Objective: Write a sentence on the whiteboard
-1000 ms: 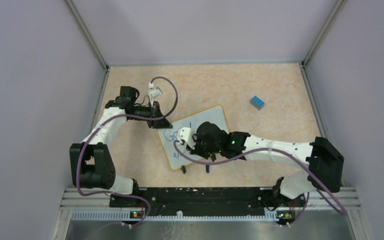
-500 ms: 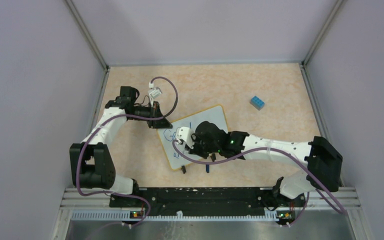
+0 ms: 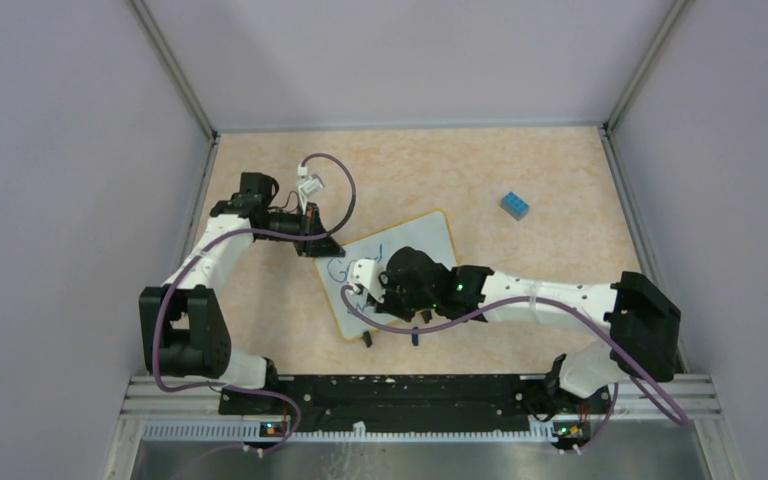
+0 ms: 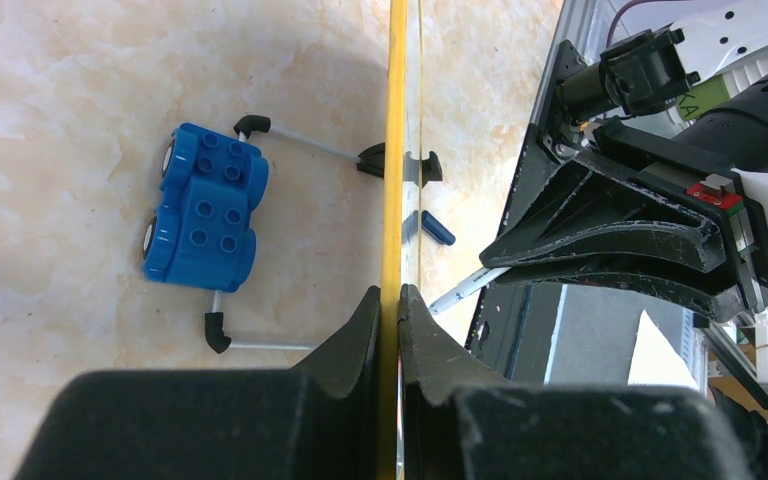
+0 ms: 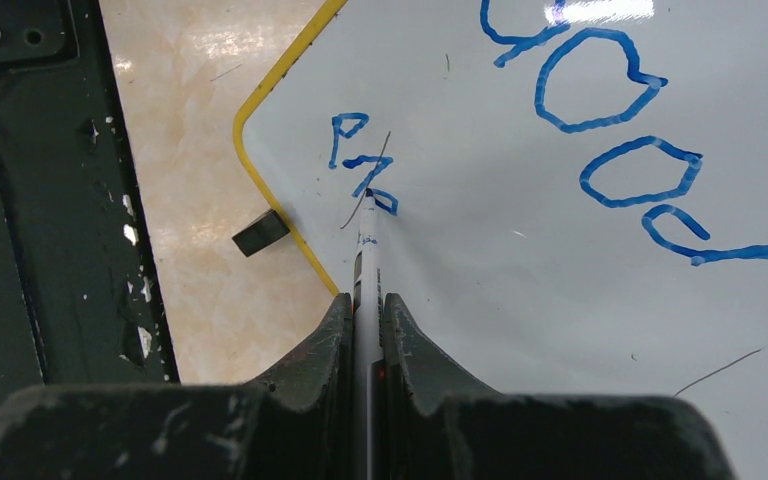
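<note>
Pinching the marker (image 5: pixel 367 240), tip on the whiteboard (image 5: pixel 580 300) in the middle of the table (image 3: pixel 520 170), the right gripper (image 5: pixel 367 300) writes line two of the sentence (image 5: pixel 600 128). The left gripper (image 4: pixel 392 300) clamps the board's rim; pressing hard could skid it, smearing letters.

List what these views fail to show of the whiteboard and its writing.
Top view: the right arm covers most of the sentence; the rest is too small to read.
Left wrist view: the whiteboard is edge-on, its writing face unseen.
Right wrist view: the frame's top and right edges cut the first line; the jaws hide part of the whiteboard.
</note>
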